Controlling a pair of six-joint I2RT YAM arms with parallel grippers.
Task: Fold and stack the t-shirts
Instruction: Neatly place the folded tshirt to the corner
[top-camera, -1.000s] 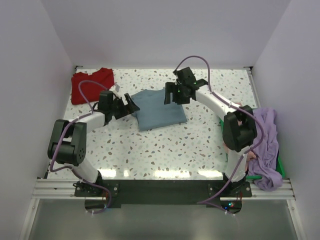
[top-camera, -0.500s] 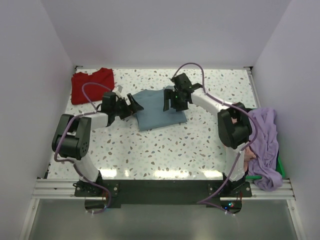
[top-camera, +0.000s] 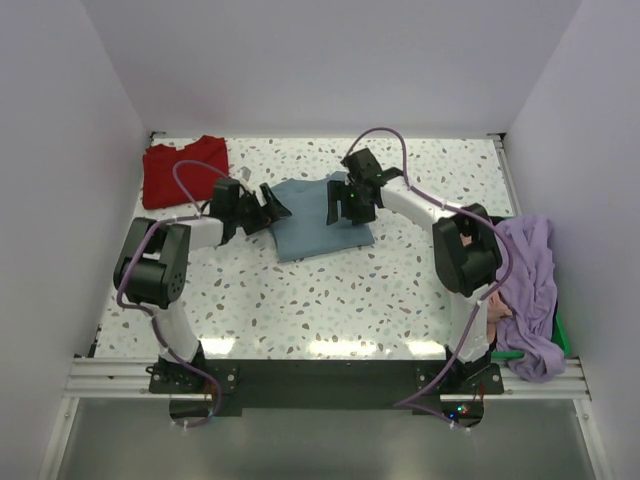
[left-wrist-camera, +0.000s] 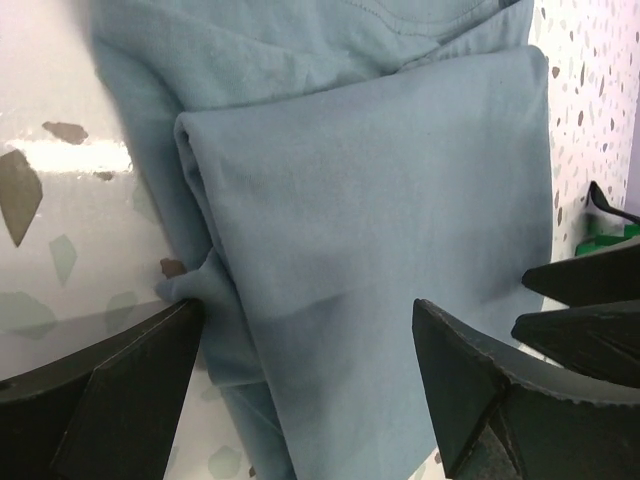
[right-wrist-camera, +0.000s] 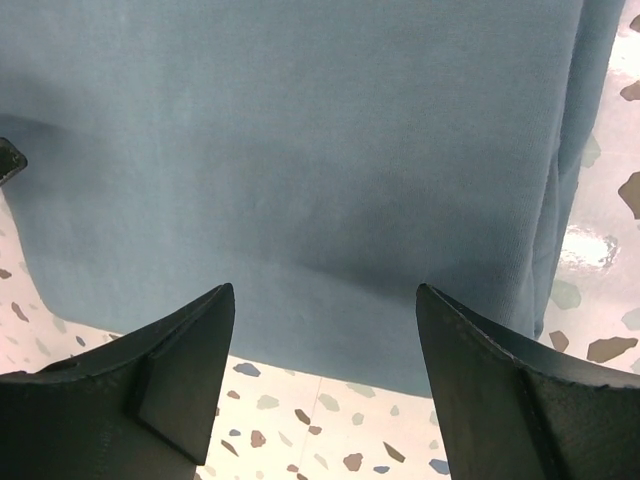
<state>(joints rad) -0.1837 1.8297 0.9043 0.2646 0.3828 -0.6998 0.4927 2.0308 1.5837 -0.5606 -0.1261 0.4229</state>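
The speckled surface (top-camera: 330, 290) carries only part of the job so far, as I read it. The biggest lump of work left is the lavender shirt (top-camera: 532, 285), which hangs in a loose heap over the right edge by the right arm's base, with a scrap of salmon-pink shirt (top-camera: 497, 312) showing under it; neither looks folded. In the middle of the surface lies the slate-blue shirt (top-camera: 318, 225), folded into a rough rectangle. The left wrist view shows its layers doubled over, with a small loose corner poking out at the edge, so I judge this fold nearly finished and not quite tidy. The red shirt (top-camera: 182, 172) sits well apart in the far left corner, and I cannot tell if it is properly folded or just bunched. Nothing is stacked on anything yet. My left hand (top-camera: 272, 208) is at the blue shirt's left edge and my right hand (top-camera: 340, 205) is over its far right part; both are released, their jaws spread wide above the cloth and gripping nothing.
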